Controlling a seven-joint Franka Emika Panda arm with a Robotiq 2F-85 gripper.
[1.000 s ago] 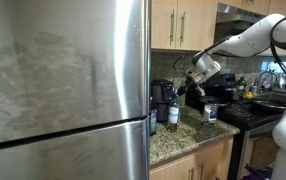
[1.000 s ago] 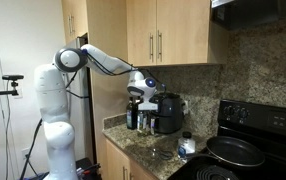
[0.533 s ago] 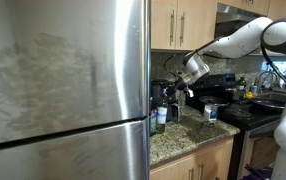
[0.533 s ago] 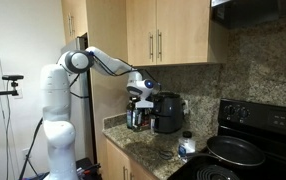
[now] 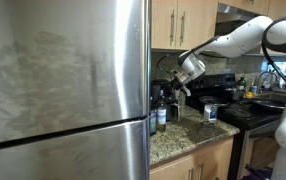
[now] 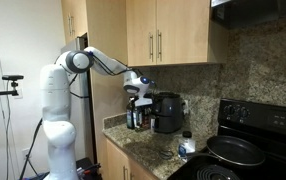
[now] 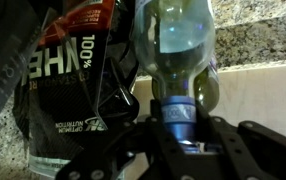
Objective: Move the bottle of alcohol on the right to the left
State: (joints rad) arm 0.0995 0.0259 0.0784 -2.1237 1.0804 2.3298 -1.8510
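The bottle of alcohol [image 5: 161,112] is slim and dark with a pale label. It stands upright at the counter's end beside the fridge, and also shows in an exterior view [image 6: 133,116]. My gripper [image 5: 179,82] [image 6: 138,96] is at its top. In the wrist view the jaws [image 7: 180,128] are shut on the bottle's neck at a blue band, and the glass body [image 7: 178,40] fills the upper middle. I cannot tell whether the bottle's base touches the counter.
The steel fridge [image 5: 63,90] stands right beside the bottle. A black countertop appliance [image 6: 166,112] stands behind it, and a black bag with white lettering [image 7: 73,80] is close by. A short pale jar [image 5: 210,112] [image 6: 187,146] sits near the black stove [image 6: 238,150].
My gripper has carried the bottle along the counter toward the fridge, away from the jar. The grip on the neck has stayed shut.
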